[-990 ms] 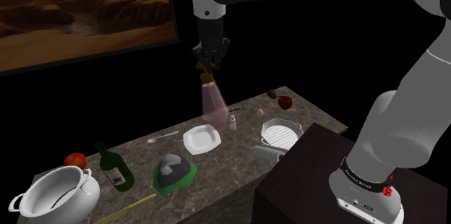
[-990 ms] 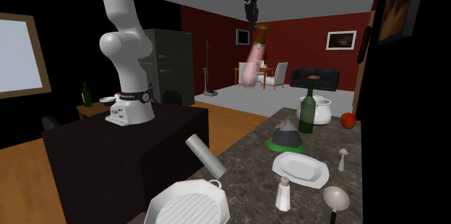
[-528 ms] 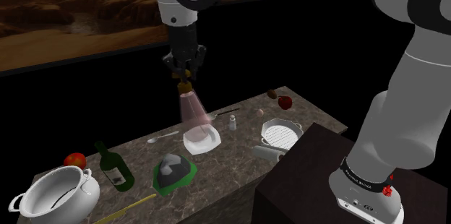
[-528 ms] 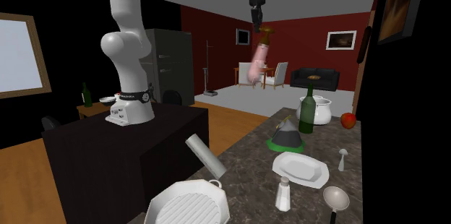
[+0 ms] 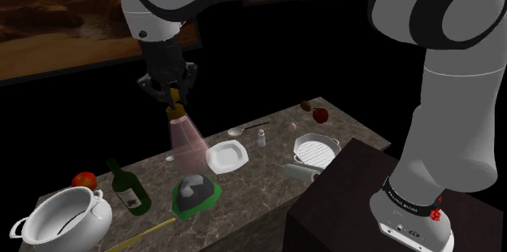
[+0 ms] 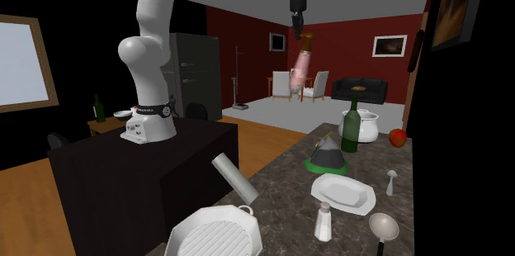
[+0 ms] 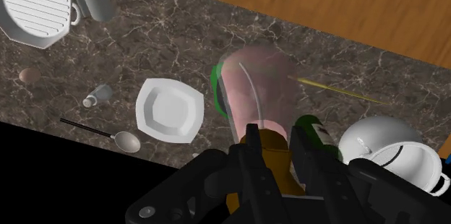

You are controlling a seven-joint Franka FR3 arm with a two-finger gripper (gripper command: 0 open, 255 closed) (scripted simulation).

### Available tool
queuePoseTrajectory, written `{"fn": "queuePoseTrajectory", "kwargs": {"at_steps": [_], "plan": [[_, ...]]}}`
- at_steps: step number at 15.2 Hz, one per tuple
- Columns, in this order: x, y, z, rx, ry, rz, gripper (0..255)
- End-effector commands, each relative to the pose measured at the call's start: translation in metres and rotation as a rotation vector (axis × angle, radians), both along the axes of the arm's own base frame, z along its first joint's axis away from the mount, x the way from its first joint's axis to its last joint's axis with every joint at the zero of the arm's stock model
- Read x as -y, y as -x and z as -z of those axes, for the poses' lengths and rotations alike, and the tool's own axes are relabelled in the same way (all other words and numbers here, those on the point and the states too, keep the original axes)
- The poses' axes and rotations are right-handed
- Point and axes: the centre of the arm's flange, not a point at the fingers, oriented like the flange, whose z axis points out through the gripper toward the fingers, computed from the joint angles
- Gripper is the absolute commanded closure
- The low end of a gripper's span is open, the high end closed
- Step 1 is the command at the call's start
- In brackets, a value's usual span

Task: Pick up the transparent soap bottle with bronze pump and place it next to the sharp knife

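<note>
The tool [image 5: 171, 100] is closed on the bronze pump [image 5: 174, 112], and the pinkish clear bottle [image 5: 187, 146] hangs from it, well above the table [image 5: 260, 181]. Likely light, stiff and slick; gripped only at the neck, it could swing or slip.

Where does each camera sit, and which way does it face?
Shoulder view: beside the stand, looking down over the counter; the arm arches overhead.
Second exterior view: at the counter's end, looking along it toward a red-walled room; arm and stand show.
Wrist view: on the hand, looking down past the jaws clasping the soap bottle.
All share the bottle and white plate.
</note>
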Motion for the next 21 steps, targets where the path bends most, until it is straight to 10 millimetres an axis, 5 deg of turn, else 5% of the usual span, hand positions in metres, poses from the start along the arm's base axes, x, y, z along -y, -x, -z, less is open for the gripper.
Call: {"fn": "queuePoseTrajectory", "kwargs": {"at_steps": [1,4,21], "plan": [[-0.028,-0.005,-0.001,0.0,0.0,0.003,255],[-0.07,-0.007,-0.001,0.0,0.0,0.003,255],[-0.07,-0.007,0.089,0.0,0.0,0.003,255]]}}
